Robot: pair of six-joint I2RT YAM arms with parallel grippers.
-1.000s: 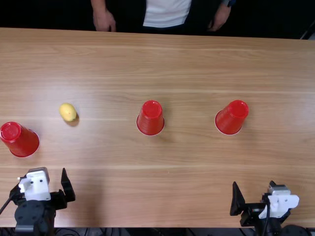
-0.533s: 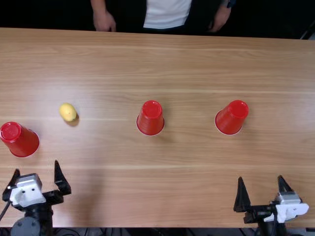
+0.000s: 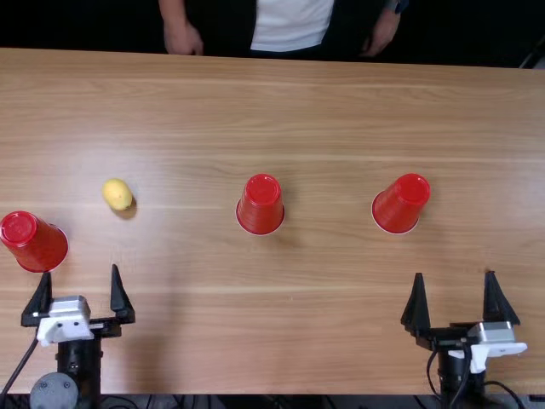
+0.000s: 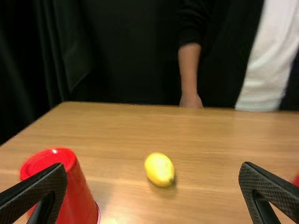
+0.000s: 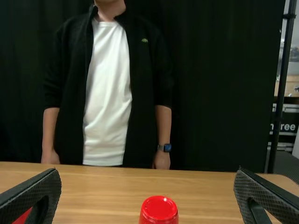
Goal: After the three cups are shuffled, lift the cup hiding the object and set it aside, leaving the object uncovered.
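A yellow lemon-shaped object (image 3: 117, 193) (image 4: 159, 168) lies uncovered on the left part of the table. Three red cups stand upside down: one at the left edge (image 3: 31, 241) (image 4: 60, 191), one in the middle (image 3: 261, 204), one on the right (image 3: 401, 203) (image 5: 159, 210). My left gripper (image 3: 77, 288) stands open near the front edge, just right of the left cup, holding nothing. Open and empty as well, my right gripper (image 3: 454, 298) is at the front right, nearer than the right cup.
A person stands behind the table's far edge (image 3: 272, 51), hands hanging at the sides and off the table. A dark curtain hangs behind. Bare wood lies between the cups and the front edge.
Both grippers have tilted up somewhat, still pointing forward across the table, fingers spread. The cups and the yellow object have stayed put.
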